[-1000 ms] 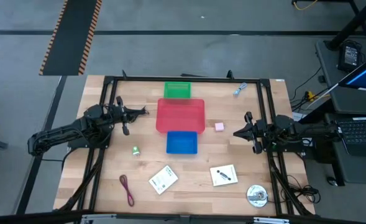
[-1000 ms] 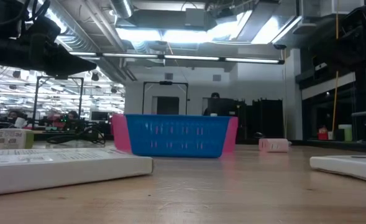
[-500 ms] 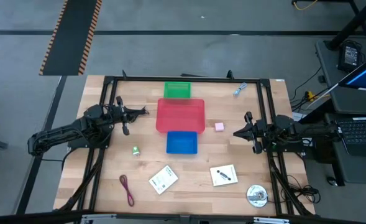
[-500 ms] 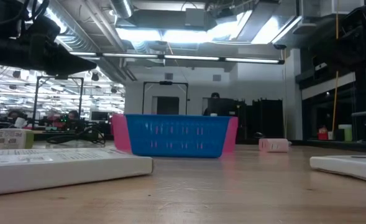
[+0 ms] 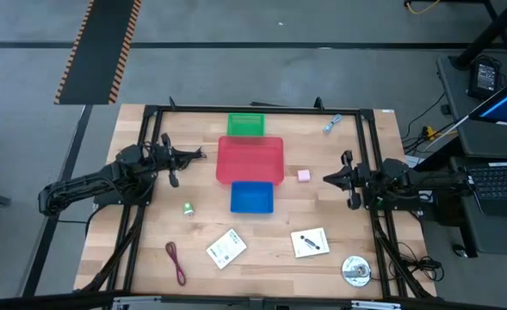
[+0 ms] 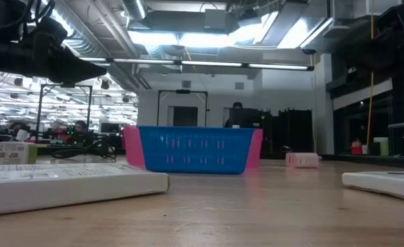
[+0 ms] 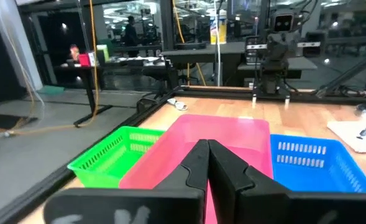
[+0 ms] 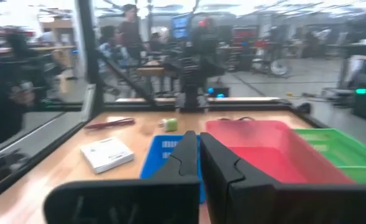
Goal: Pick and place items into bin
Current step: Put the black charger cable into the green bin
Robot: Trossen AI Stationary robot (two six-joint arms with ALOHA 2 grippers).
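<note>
In the high view, the pink cube (image 5: 304, 175) sits right of the red bin (image 5: 250, 159), with the tiny green piece (image 5: 188, 208) left of the blue bin (image 5: 252, 196). Two white printed cards (image 5: 226, 249) (image 5: 310, 243) and the dark red cord loop (image 5: 176, 263) lie near the table's near edge. The small blue-grey piece (image 5: 331, 124) lies at the far right. My left gripper (image 5: 203, 154) hovers shut, left of the red bin. My right gripper (image 5: 325, 180) hovers shut, right of the pink cube. Both wrist views show shut, empty fingers (image 7: 206, 144) (image 8: 198, 135).
A green bin (image 5: 245, 125) stands at the table's far edge, touching the red bin; the blue bin stands on the red bin's near side. A silver disc (image 5: 355, 270) lies at the near right corner. Black frame rails (image 5: 141, 215) run along the table's left and right sides.
</note>
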